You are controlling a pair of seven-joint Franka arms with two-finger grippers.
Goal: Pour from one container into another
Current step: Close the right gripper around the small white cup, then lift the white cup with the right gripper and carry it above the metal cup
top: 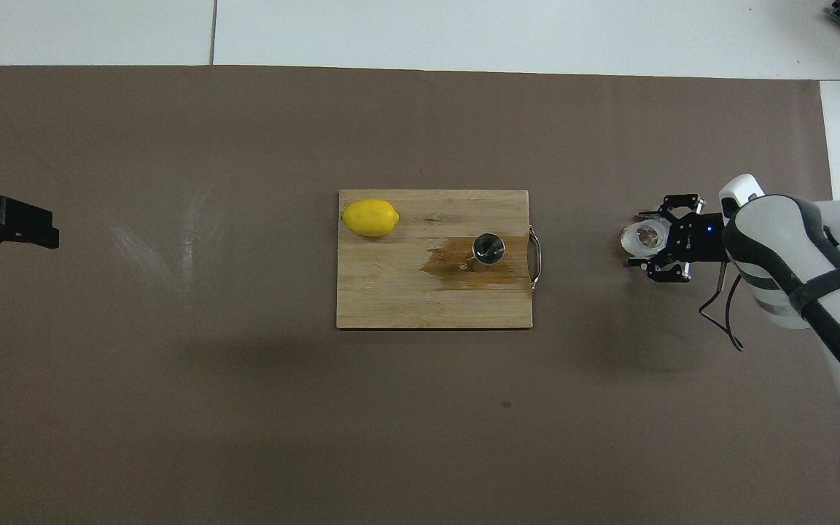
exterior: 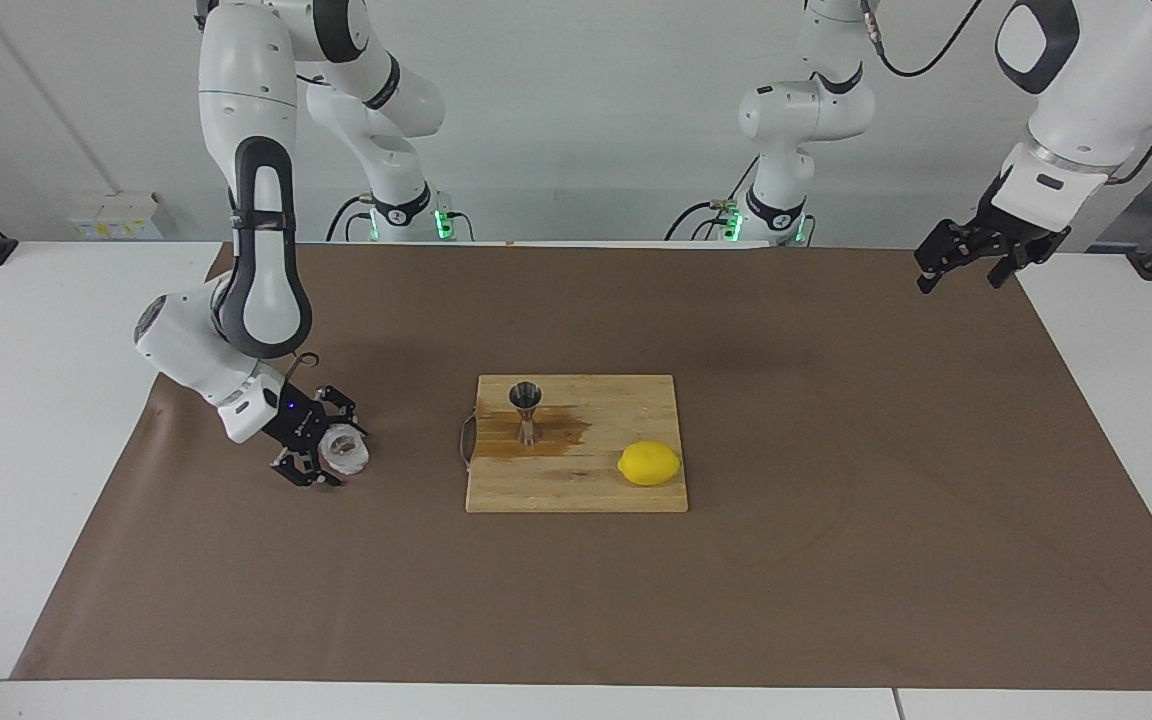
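Surface: brown mat [exterior: 836, 420] over a white table, wooden board [exterior: 576, 490] mid-table.
Cup: glass cup [exterior: 347, 452] on the mat toward the right arm's end, between the right gripper [exterior: 328, 452] fingers, which bracket it; firm grip not clear.
Jigger: steel jigger [exterior: 526, 408] upright on the board's stained patch, lemon [exterior: 649, 463] beside it.
Left gripper [exterior: 971, 262]: waiting, raised over its end, fingers apart.
Progress: cup not lifted; carrying and pouring remain.

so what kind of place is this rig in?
Looks like a robotics lab bench: two robot arms at a white table covered with brown paper, with staged props, a cutting board, lemon and steel jigger.
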